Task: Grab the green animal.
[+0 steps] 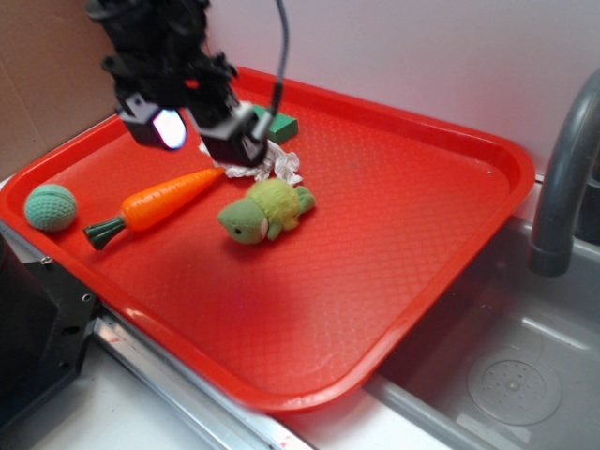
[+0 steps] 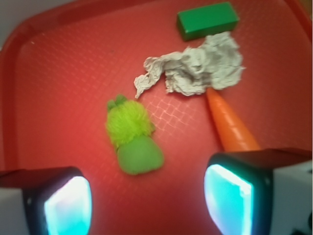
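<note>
The fuzzy plush turtle [image 1: 265, 211] lies mid-tray [image 1: 394, 244] on its waffle-textured red plastic, beside a smooth carrot [image 1: 159, 204]. The end effector [image 1: 192, 131] hovers above, apart from it, jaws wide and empty.

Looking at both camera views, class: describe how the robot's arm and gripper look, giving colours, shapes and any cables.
The arm is black and blocky, with a dark cable curving down beside it. The gripper has two chunky black fingers. In the wrist view each fingertip shows a rounded-square pad glowing pale cyan, set in a black frame with white casing at the outer edges.
</note>
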Robot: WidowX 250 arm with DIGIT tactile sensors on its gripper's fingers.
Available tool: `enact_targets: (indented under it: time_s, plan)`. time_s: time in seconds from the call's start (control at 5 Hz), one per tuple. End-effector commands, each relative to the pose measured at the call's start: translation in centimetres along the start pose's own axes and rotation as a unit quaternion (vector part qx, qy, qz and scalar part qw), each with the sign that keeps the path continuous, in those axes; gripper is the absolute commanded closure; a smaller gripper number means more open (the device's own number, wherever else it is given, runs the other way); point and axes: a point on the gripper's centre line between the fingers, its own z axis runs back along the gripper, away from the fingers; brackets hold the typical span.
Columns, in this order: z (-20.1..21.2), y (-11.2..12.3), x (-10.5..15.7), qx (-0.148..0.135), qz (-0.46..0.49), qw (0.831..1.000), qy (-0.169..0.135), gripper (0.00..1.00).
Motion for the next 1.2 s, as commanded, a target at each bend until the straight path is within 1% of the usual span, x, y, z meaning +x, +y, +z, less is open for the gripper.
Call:
enact_targets:
  time_s: [0.0, 0.2, 0.4, 0.6, 0.8, 1.0]
  plan:
    - [-5.2, -0.4, 0.2, 0.024, -0.03, 0.999, 0.028, 0.0]
    - [-6.7, -0.5, 0.3, 0.021, -0.049, 0.998, 0.038, 0.0]
    - [-7.1, -0.1, 0.6, 0.01, -0.058, 0.997, 0.052, 0.0]
    - [-7.1, -0.1, 0.4, 0.002, -0.044, 0.998, 0.043, 1.0]
    - [-7.0, 0.0, 0.3, 0.005, -0.028, 0.999, 0.038, 1.0]
    - [-5.3, -0.2, 0.7, 0.01, -0.047, 0.998, 0.046, 1.0]
